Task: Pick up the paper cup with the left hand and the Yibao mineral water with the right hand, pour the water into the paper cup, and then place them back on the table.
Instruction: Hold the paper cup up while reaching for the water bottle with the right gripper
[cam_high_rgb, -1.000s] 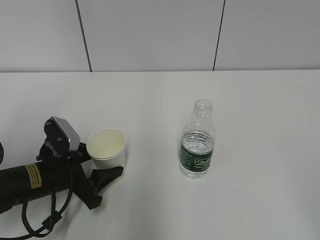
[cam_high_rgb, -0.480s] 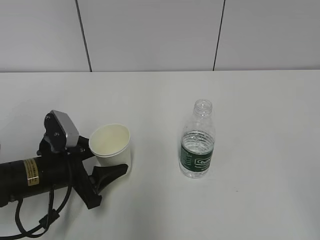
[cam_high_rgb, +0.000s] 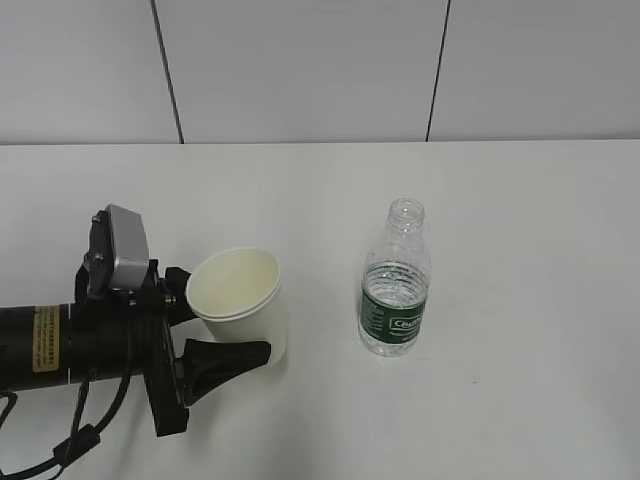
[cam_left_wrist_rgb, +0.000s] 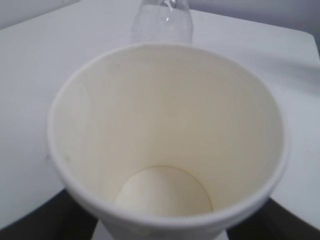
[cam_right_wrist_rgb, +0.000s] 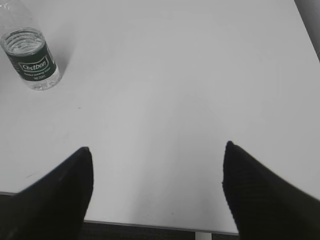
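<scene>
The white paper cup (cam_high_rgb: 240, 292) is empty and sits between the fingers of my left gripper (cam_high_rgb: 235, 325), which is shut on it; the cup tilts slightly and is left of the bottle. In the left wrist view the cup (cam_left_wrist_rgb: 165, 140) fills the frame, with dark fingers (cam_left_wrist_rgb: 30, 225) at the lower corners. The Yibao mineral water (cam_high_rgb: 394, 285) stands upright and capless on the table (cam_high_rgb: 520, 400), partly filled. My right gripper (cam_right_wrist_rgb: 157, 148) is open and empty above the table's near edge, far from the bottle (cam_right_wrist_rgb: 31, 60), and is out of the exterior view.
A white panelled wall (cam_high_rgb: 300, 70) runs behind the table. The bottle's top (cam_left_wrist_rgb: 162, 20) shows just beyond the cup in the left wrist view. The table's front edge (cam_right_wrist_rgb: 150, 225) lies under the right gripper.
My left gripper has carried the cup to the right, closer to the bottle, and the cup now leans a little. The bottle has not moved.
</scene>
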